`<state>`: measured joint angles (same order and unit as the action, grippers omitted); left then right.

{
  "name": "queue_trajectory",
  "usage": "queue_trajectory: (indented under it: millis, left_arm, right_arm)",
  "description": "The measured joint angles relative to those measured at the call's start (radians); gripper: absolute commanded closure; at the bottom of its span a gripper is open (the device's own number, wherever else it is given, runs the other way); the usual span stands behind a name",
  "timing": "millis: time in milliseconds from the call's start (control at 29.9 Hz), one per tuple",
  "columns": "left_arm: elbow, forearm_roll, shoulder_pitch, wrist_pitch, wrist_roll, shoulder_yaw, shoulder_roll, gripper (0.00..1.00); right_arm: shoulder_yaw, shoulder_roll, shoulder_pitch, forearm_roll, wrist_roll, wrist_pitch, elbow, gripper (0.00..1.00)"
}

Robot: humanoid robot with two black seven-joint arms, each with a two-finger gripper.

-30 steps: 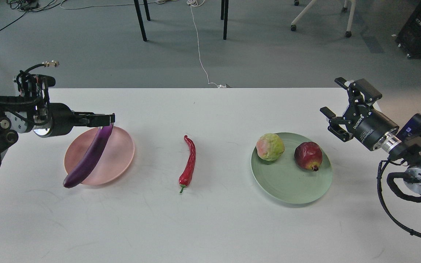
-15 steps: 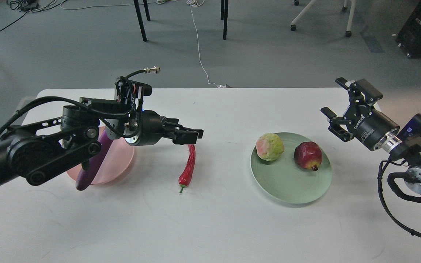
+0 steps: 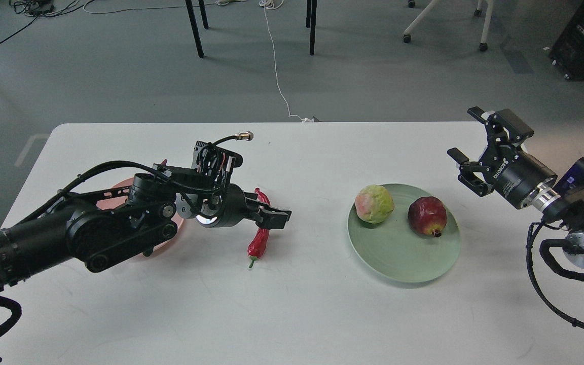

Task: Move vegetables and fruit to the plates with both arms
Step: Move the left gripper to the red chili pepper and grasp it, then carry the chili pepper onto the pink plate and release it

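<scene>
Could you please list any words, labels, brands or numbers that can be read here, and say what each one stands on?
White lettering on the right gripper's black body: the brand name "ROBOTIQ".
No readable text shows on the left gripper, the chili pepper, the green plate or the table.

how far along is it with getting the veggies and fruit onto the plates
Done: both fruits on the green plate. Under way: left end effector at the red chili, which lies on the table. Pink plate mostly hidden. Right end effector hangs open, empty.
</scene>
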<state>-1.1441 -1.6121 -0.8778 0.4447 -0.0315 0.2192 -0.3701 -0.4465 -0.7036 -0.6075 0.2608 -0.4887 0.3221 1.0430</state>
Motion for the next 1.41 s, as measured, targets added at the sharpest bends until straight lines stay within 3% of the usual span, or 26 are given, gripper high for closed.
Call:
queue_trajectory:
  millis: [368, 502, 603, 703, 736, 904, 1172, 1406]
  left_arm:
    - [0.025, -0.002, 0.027, 0.001, -0.029, 0.000, 0.034, 0.04]
    - [0.026, -0.002, 0.039, 0.002, -0.039, 0.000, 0.038, 0.14]
    - [0.026, -0.003, 0.048, 0.002, -0.044, 0.000, 0.039, 0.34]
    - [0.026, -0.003, 0.051, 0.003, -0.046, -0.002, 0.038, 0.76]
    - [0.026, -0.003, 0.051, 0.003, -0.046, -0.007, 0.038, 0.83]
    - [0.025, -0.003, 0.052, 0.000, -0.049, -0.015, 0.037, 0.92]
    - [-0.016, 0.005, 0.042, -0.001, -0.051, -0.007, 0.012, 0.92]
    - [-0.157, 0.019, -0.002, 0.012, -0.030, 0.002, -0.202, 0.91]
  right_arm:
    - [0.000, 0.001, 0.000, 0.000, 0.000, -0.001, -0.001, 0.01]
    - [0.000, 0.001, 0.000, 0.000, 0.000, -0.001, -0.002, 0.01]
    - [-0.001, 0.001, 0.000, 0.000, 0.000, -0.001, -0.002, 0.01]
    - [-0.005, 0.001, 0.000, 0.000, 0.000, -0.001, -0.002, 0.01]
    - [-0.005, 0.001, 0.000, 0.000, 0.000, -0.001, -0.002, 0.01]
    - [-0.006, 0.001, 0.000, 0.000, 0.000, -0.001, -0.002, 0.01]
    - [-0.008, 0.001, 0.001, 0.000, 0.000, -0.001, -0.001, 0.01]
    - [-0.008, -0.005, 0.008, 0.000, 0.000, -0.001, -0.001, 0.01]
